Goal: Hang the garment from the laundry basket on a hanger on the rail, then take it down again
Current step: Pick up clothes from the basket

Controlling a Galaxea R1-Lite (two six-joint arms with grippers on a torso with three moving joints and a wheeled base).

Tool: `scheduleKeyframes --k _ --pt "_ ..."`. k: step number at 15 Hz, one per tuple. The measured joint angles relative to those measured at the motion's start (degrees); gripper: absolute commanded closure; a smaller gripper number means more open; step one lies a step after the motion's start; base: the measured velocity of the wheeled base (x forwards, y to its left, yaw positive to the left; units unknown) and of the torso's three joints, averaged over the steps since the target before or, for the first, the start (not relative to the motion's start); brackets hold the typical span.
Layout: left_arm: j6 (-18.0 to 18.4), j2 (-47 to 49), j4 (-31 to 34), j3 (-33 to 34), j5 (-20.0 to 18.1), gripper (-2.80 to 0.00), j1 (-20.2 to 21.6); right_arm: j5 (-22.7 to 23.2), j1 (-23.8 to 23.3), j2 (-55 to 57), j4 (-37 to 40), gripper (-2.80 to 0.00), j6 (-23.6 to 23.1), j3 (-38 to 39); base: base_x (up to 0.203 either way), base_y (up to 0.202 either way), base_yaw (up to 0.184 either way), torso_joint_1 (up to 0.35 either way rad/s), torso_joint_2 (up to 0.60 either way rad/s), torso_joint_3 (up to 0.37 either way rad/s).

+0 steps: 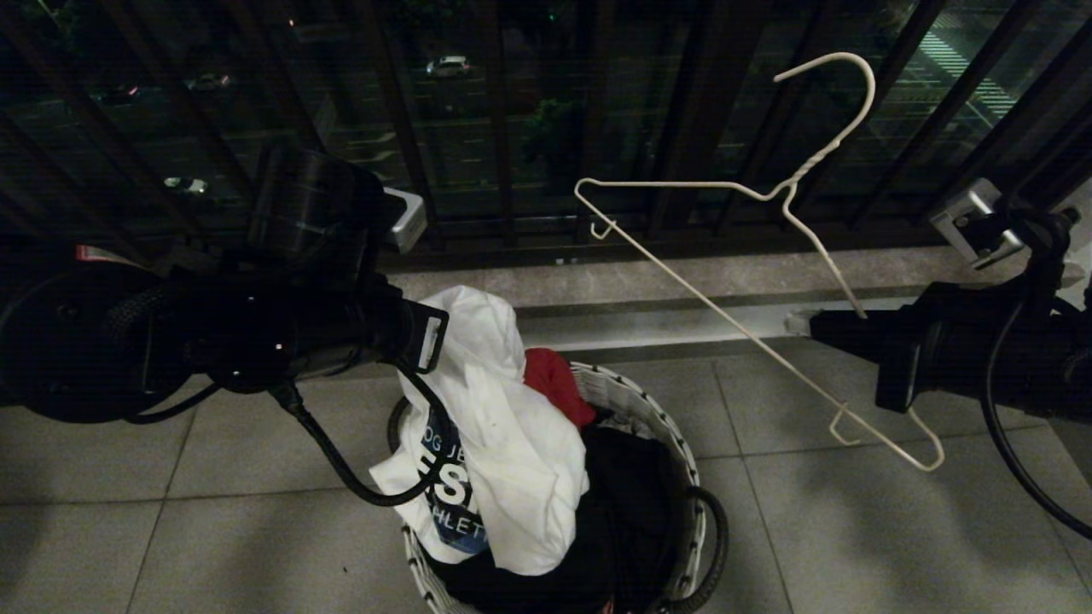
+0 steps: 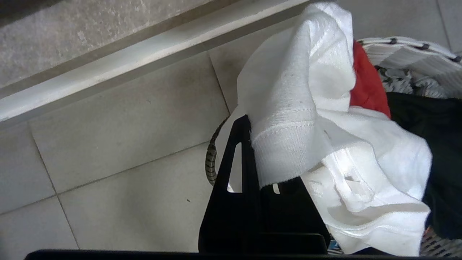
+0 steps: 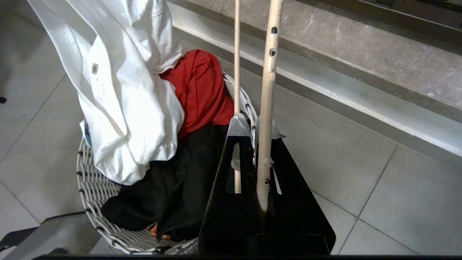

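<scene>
The laundry basket (image 1: 674,443) stands on the tiled floor (image 1: 853,529), below the left gripper (image 1: 431,339) and holding a black garment (image 1: 623,503) and a red garment (image 1: 554,379). The garment (image 1: 512,443), white with a printed logo, hangs from the left fingers (image 2: 238,151), which pinch its ribbed hem above the basket. Well to the side, the right gripper (image 1: 802,324) has its fingers (image 3: 238,133) pressed on the wire of the hanger (image 1: 751,333), which juts tilted beyond them.
</scene>
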Motion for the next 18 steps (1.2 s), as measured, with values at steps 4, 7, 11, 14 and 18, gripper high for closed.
scheduleKeyframes --k 4,7,11,14,18 --pt "0.0 0.3 0.0 0.1 0.0 0.0 0.0 -0.1 0.0 0.1 0.0 0.0 0.0 0.0 0.0 0.0 0.0 0.0 0.0 0.026" --pt "0.0 0.8 0.0 0.1 0.0 0.0 -0.3 -0.1 0.0 0.0 0.0 0.0 0.1 0.0 0.0 0.0 0.0 0.002 0.0 0.17" --pt "0.4 1.0 0.0 1.0 0.1 0.0 -0.5 0.0 -0.1 0.0 0.0 0.0 0.1 0.1 0.0 0.0 0.0 0.001 0.0 0.197" --pt "0.4 1.1 0.0 1.3 0.1 0.0 -0.7 0.0 0.0 0.0 0.0 0.0 0.1 0.2 0.0 0.0 0.0 0.0 0.0 0.202" --pt "0.4 1.3 0.0 1.4 0.2 0.0 -0.7 0.0 0.0 0.0 0.0 0.0 -0.1 0.4 0.0 0.0 0.0 0.003 0.0 0.199"
